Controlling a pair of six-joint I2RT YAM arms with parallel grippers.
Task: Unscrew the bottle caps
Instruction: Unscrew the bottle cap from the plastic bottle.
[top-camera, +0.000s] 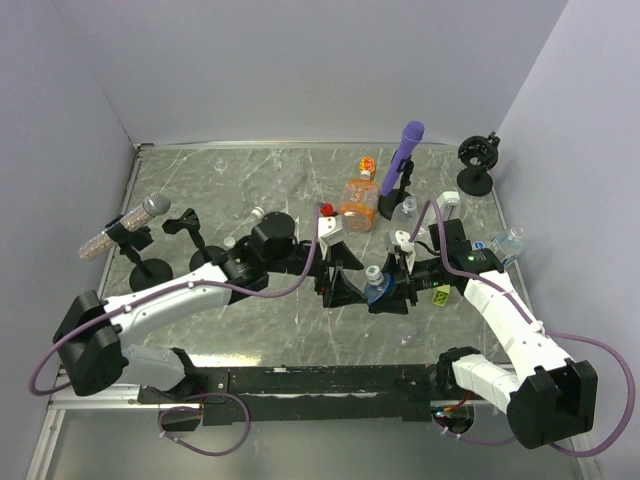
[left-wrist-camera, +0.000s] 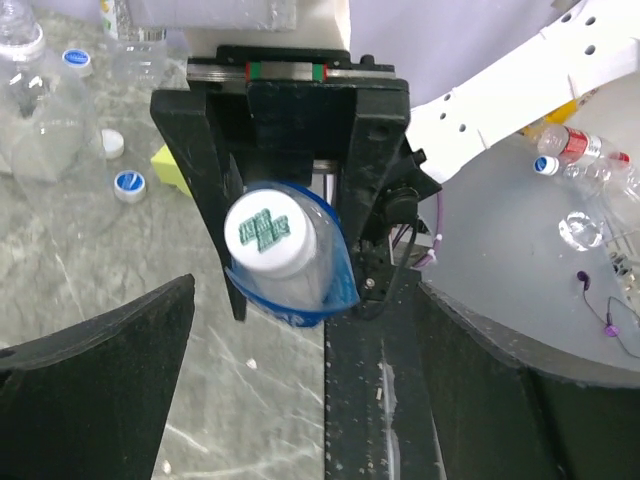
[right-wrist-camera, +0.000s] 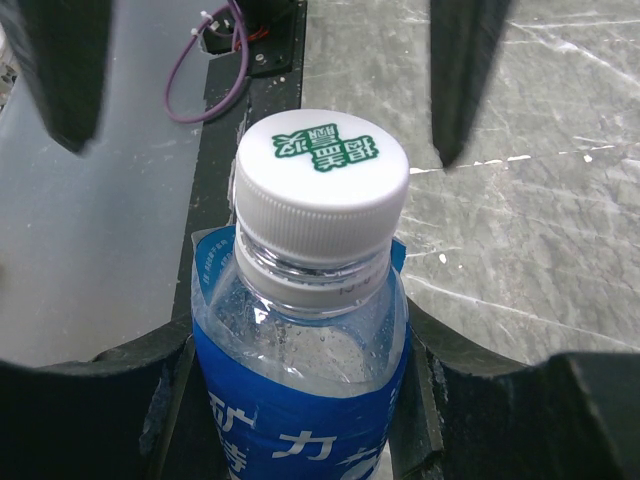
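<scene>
Right gripper (top-camera: 392, 288): clamped on the labelled body of the blue-label bottle (right-wrist-camera: 300, 400).
White cap (right-wrist-camera: 322, 170): seated on that bottle's neck.
Left gripper (top-camera: 345, 273): spread wide, holding nothing; fingers (right-wrist-camera: 465, 70) flanking the bottle's cap, clear of it.

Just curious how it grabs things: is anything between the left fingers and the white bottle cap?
Nothing visible. The white cap sits unobstructed ahead of the spread left fingers, while the right fingers clamp the bottle below it.

Bright even light, soft shadows, blurred foreground
</scene>
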